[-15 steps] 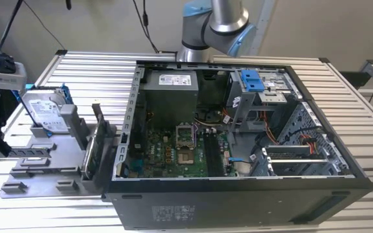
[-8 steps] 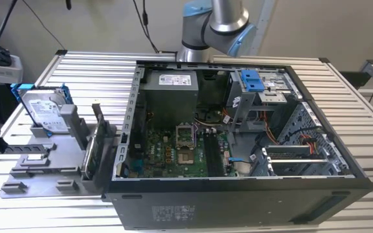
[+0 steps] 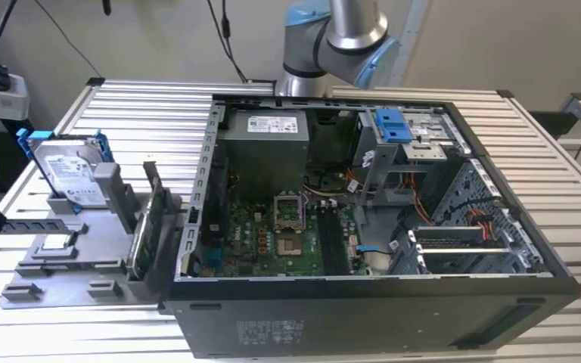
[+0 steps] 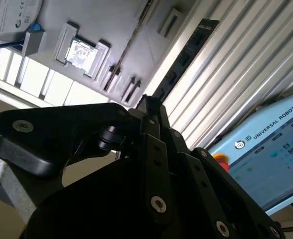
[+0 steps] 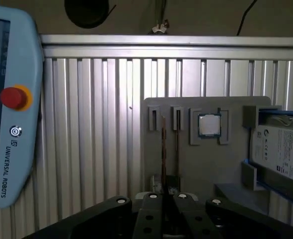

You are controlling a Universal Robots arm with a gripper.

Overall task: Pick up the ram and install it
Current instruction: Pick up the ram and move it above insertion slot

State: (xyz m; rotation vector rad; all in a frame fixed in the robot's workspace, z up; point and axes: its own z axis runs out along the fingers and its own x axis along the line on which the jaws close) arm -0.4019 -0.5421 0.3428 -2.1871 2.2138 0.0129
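The ram (image 4: 186,59) projects straight ahead of the gripper (image 4: 149,105), whose fingers are clamped on its near end in the second wrist view. A grey holder tray (image 4: 101,22) lies just beside the ram, ahead of the gripper. The slatted worktop (image 4: 246,69) lies beneath.

A table (image 3: 563,219) of pale metal slats, its slats running across from the exterior view's left to its right, carried two things directly on its surface. A large black computer case (image 3: 371,325) lay on its side with its open face up, taking up the middle of the surface and most of the part toward the exterior view's right, its closed black panel close to the near edge. A flat grey fixture plate (image 3: 79,265) lay just beside the case, toward the table's edge at the exterior view's left.
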